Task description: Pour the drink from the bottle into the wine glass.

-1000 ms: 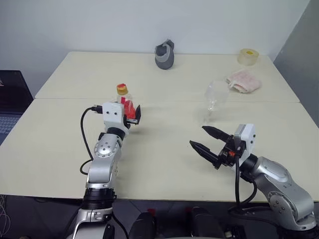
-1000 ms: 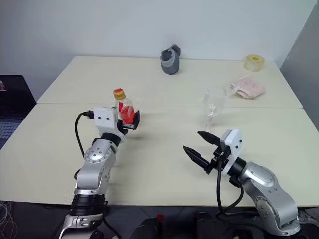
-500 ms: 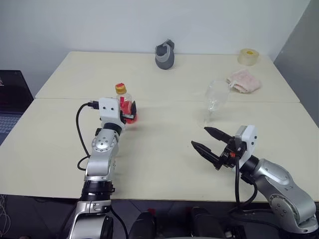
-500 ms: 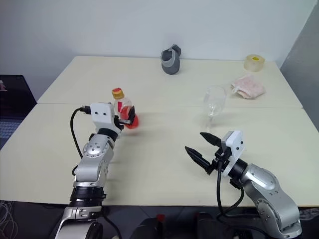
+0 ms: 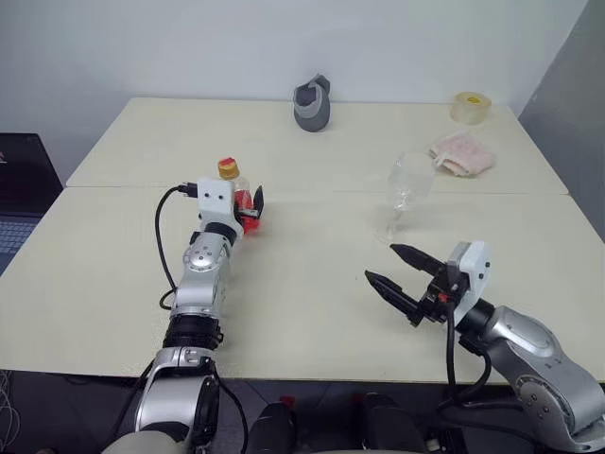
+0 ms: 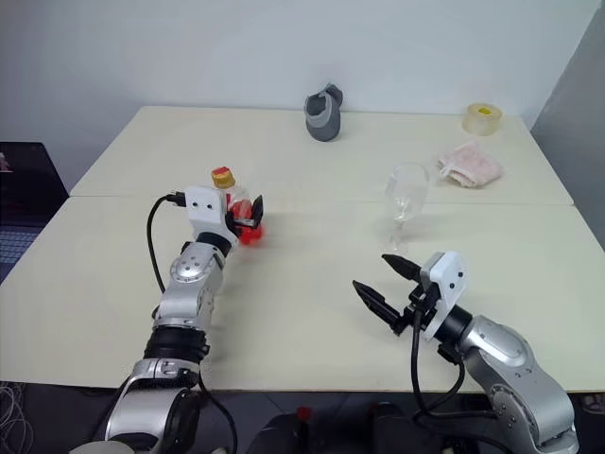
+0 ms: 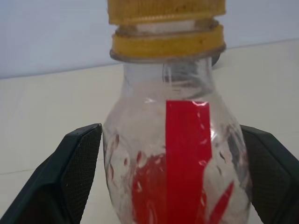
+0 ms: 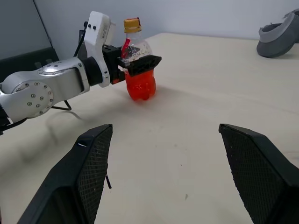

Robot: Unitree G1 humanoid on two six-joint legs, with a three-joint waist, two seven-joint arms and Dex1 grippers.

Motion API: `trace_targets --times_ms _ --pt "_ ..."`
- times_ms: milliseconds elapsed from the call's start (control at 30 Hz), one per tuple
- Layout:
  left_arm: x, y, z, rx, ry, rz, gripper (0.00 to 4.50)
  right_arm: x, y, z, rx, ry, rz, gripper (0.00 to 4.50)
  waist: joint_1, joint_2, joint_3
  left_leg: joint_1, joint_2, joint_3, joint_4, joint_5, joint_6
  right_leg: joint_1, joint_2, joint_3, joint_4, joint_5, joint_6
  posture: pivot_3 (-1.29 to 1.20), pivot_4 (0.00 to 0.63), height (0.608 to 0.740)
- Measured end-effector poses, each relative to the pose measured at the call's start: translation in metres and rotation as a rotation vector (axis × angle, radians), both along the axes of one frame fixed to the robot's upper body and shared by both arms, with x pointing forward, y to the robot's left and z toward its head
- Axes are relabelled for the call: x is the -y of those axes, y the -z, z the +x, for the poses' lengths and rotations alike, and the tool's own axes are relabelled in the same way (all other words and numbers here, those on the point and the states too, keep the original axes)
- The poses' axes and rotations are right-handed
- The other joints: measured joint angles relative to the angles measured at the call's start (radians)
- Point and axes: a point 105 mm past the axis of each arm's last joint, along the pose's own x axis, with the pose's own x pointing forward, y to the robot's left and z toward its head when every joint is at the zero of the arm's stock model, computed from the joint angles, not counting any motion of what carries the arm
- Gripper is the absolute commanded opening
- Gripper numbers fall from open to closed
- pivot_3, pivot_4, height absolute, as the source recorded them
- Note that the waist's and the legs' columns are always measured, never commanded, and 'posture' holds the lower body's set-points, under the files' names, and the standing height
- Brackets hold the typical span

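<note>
- The bottle [image 7: 168,154] stands upright between the two fingers of the left pincer [image 7: 170,186].
- One black finger [image 7: 63,179] sits on one side of the bottle's rounded body, the other on the opposite side; both look just beside or touching the plastic, and contact cannot be told for sure.
- A yellow cap [image 7: 166,11] and ring top the narrow neck, above the fingers.
- A red label strip [image 7: 187,158] runs down the clear body facing the pincer.
- The drink [image 7: 147,193] shows red in the lower body.
- The pale surface [image 7: 46,116] stretches beyond the bottle to a light wall.
</note>
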Motion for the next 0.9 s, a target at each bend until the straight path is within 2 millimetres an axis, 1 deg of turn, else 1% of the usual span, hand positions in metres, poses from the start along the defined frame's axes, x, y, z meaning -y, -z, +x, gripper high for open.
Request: trace_targets --times_ms 100,133,200,367,433,533,633,700,800,900 --pt "0.001 0.001 0.000 0.012 0.017 0.002 3.27 0.002 -0.001 0.000 0.003 0.005 0.002 3.89 0.000 0.000 0.000 0.000 0.000 0.000 0.000 0.000 0.000 0.000 0.000 0.000 0.000 0.000 0.000 0.00 0.150 0.740" --pt "0.002 0.000 -0.001 0.018 0.020 0.003 2.88 0.003 -0.002 0.001 0.006 0.010 0.002 3.89 0.000 0.000 0.000 0.000 0.000 0.000 0.000 0.000 0.000 0.000 0.000 0.000 0.000 0.000 0.000 0.00 0.150 0.740" --pt "0.003 0.000 -0.001 0.019 0.023 0.004 2.28 0.004 -0.003 0.001 0.008 0.015 0.001 3.89 0.000 0.000 0.000 0.000 0.000 0.000 0.000 0.000 0.000 0.000 0.000 0.000 0.000 0.000 0.000 0.00 0.150 0.740" --pt "0.002 0.006 -0.002 0.009 0.019 0.004 1.31 0.004 -0.004 0.001 0.013 0.015 -0.001 3.89 -0.001 0.000 0.000 0.000 0.000 0.000 0.000 0.000 0.000 0.000 0.000 0.000 0.000 0.000 0.000 0.00 0.150 0.740" --pt "0.002 0.007 -0.003 0.005 0.017 0.003 1.15 0.003 -0.007 0.003 0.025 0.010 -0.002 3.89 -0.001 0.000 0.000 0.000 0.000 0.000 0.000 0.000 0.000 0.000 0.000 0.000 0.000 0.000 0.000 0.00 0.150 0.740" --pt "0.003 0.011 -0.004 -0.010 0.020 -0.003 1.06 0.001 -0.015 0.007 0.056 -0.002 -0.012 3.89 -0.001 0.000 0.000 0.000 0.000 0.000 0.000 0.000 0.000 0.000 0.000 0.000 0.000 0.000 0.000 0.00 0.150 0.740" --pt "0.010 0.010 -0.006 -0.031 0.061 -0.007 1.04 -0.007 -0.030 0.017 0.094 -0.020 -0.034 3.89 -0.002 0.000 0.000 0.000 0.000 -0.001 0.000 0.000 -0.001 0.000 0.000 0.000 0.001 0.000 0.000 0.00 0.150 0.740" --pt "0.024 0.007 -0.008 -0.041 0.133 -0.002 1.04 -0.015 -0.045 0.024 0.132 -0.042 -0.039 3.89 -0.001 0.000 0.000 -0.001 0.000 -0.001 0.001 0.001 -0.001 -0.001 0.000 0.000 0.000 0.000 0.000 0.00 0.150 0.740" --pt "0.052 0.003 -0.012 -0.058 0.273 0.008 1.04 -0.032 -0.068 0.035 0.175 -0.093 -0.020 3.89 -0.002 0.000 0.000 -0.001 0.000 -0.001 0.001 0.001 -0.002 -0.001 0.000 -0.001 0.000 0.000 0.000 0.00 0.150 0.740" --pt "0.072 0.002 -0.015 -0.080 0.389 0.020 1.04 -0.048 -0.082 0.042 0.192 -0.142 -0.004 3.89 -0.003 0.000 0.000 -0.001 0.000 -0.001 0.001 0.001 -0.002 -0.001 0.000 0.000 0.000 0.000 0.000 0.00 0.150 0.740"
